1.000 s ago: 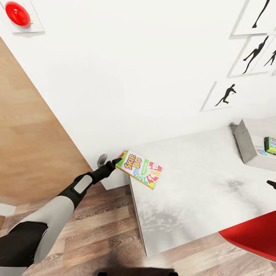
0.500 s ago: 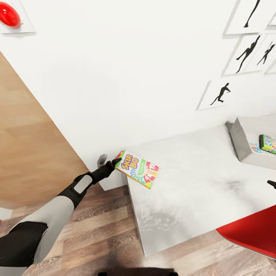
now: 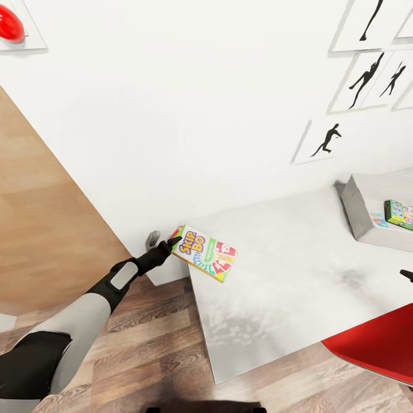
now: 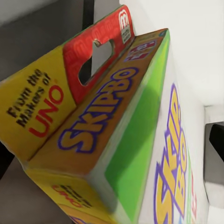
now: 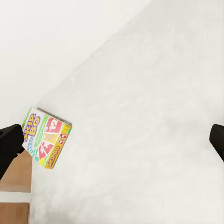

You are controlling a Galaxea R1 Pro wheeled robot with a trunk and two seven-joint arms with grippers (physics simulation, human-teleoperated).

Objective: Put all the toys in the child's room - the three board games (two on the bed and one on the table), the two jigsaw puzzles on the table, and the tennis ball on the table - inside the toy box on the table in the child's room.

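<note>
My left gripper [image 3: 173,241] is open around the end of a small yellow, green and red "Skip-Bo" board game [image 3: 205,253], which rests on the left corner of the pale table [image 3: 287,275]. The same board game [image 4: 116,140] looms close in the left wrist view and also shows in the right wrist view [image 5: 45,138]. The grey toy box [image 3: 358,212] stands at the table's far right, with a green-edged board game [image 3: 400,213] and a corner of a jigsaw puzzle [image 3: 377,219] inside. My right gripper [image 5: 112,142] hangs open over bare tabletop; one of its fingertips [image 3: 407,274] shows at the head view's right edge.
A red chair [image 3: 378,344] sits at the table's near right. A wooden door [image 3: 46,229] stands on the left, with wood-plank floor [image 3: 143,350] below. Black silhouette pictures [image 3: 327,140] hang on the white wall behind the table.
The whole view has shifted, so the table and toy box sit a little further left in the picture. My left gripper still does not hold the Skip-Bo box.
</note>
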